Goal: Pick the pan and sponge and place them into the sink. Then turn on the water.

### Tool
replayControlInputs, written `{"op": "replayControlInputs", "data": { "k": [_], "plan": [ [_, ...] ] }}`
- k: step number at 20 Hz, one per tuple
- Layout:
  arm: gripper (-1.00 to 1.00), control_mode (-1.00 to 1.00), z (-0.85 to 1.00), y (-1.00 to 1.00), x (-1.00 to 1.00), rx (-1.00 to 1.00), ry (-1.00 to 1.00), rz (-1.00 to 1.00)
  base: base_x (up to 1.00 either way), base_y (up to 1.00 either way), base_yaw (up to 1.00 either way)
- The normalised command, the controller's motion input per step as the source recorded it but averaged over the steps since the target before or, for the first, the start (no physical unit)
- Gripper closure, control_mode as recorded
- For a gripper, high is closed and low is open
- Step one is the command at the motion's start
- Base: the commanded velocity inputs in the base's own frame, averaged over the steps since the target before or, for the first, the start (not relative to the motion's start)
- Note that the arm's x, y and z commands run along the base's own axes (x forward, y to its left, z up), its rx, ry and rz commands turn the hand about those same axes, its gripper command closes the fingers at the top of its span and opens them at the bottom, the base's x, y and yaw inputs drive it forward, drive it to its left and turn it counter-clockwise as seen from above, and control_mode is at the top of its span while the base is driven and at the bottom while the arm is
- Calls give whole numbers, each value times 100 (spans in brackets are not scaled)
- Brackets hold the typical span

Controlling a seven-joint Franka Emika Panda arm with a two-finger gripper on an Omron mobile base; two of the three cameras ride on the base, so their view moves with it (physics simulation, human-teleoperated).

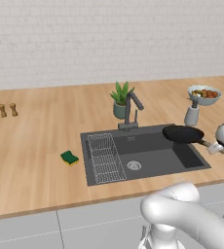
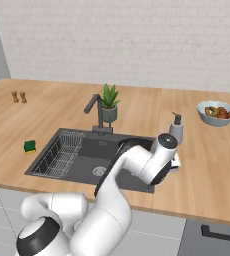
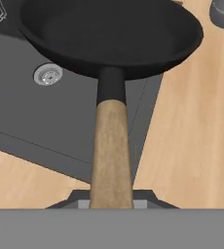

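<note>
Holding the pan (image 1: 183,133) by its wooden handle (image 3: 111,155), the gripper (image 1: 215,148) is clamped on the handle's end, at the sink's (image 1: 148,168) right edge. The pan hangs level above the sink's right rear part, clear of the basin floor. Left of the sink the sponge (image 1: 69,157) lies on the counter (image 1: 36,146), just beside the dish rack (image 1: 104,158). Behind the sink stand the faucet (image 1: 131,109) and a plant (image 1: 120,99).
</note>
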Motion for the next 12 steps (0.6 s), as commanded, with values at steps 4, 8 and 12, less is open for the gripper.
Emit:
{"op": "replayControlInputs", "data": {
  "k": [4, 8, 12],
  "plan": [
    [100, -100, 0, 99, 0, 0, -2, 22, 0, 0, 0],
    [100, -100, 0, 62, 0, 0, 0, 27, 0, 0, 0],
    [100, -100, 0, 36, 18, 0, 0, 19, 0, 0, 0]
  ]
}}
